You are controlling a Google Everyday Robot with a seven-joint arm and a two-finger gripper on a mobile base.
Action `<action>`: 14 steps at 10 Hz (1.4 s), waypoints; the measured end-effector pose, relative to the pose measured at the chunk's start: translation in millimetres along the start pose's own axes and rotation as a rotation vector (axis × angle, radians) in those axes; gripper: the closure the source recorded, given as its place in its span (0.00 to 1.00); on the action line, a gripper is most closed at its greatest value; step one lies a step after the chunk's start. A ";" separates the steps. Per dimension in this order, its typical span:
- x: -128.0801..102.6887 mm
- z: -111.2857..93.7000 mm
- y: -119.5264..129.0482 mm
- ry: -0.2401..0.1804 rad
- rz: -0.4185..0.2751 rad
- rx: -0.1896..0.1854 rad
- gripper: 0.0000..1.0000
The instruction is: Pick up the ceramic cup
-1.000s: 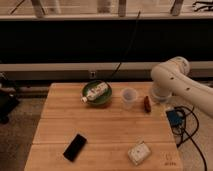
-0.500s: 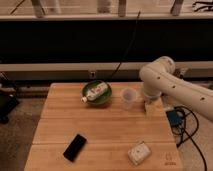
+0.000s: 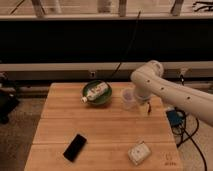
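Note:
The ceramic cup [image 3: 128,99] is small, pale and round. It stands upright on the wooden table [image 3: 100,127], right of the green bowl. My white arm comes in from the right, with its elbow above the table's back right part. The gripper [image 3: 144,104] hangs down from it just right of the cup, very close to its side. I cannot tell whether it touches the cup.
A green bowl [image 3: 97,94] with a white bottle lying in it stands at the back middle. A black phone [image 3: 75,146] lies at the front left. A small white boxy object [image 3: 139,152] lies at the front right. Cables and a blue object [image 3: 175,118] lie off the table's right edge.
My arm has swung left across the table's back right part. The gripper has moved from well right of the cup to right beside it. The cup has not moved.

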State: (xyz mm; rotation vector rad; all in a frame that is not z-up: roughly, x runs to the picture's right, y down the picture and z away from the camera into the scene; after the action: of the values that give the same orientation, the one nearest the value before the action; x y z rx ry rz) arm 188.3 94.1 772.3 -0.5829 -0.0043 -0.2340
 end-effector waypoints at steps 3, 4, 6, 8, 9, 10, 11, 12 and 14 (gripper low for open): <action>-6.1 20.0 -4.8 -0.007 -0.048 -0.010 0.20; -13.2 25.4 -7.8 -0.010 -0.062 -0.013 0.20; -9.8 30.9 -11.2 -0.009 -0.065 -0.015 0.20; -8.1 37.1 -12.7 -0.006 -0.085 -0.023 0.20; -9.5 39.9 -12.8 -0.008 -0.093 -0.026 0.20; -12.3 39.5 -12.6 -0.008 -0.098 -0.027 0.20; -15.4 39.8 -14.2 -0.008 -0.103 -0.028 0.20; -16.8 39.9 -16.1 -0.010 -0.112 -0.028 0.20; -11.4 42.7 -13.5 -0.005 -0.119 -0.034 0.20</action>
State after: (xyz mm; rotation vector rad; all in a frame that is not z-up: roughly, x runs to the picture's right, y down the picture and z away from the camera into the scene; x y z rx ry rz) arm 176.9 109.0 814.6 -0.6174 -0.0397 -0.3490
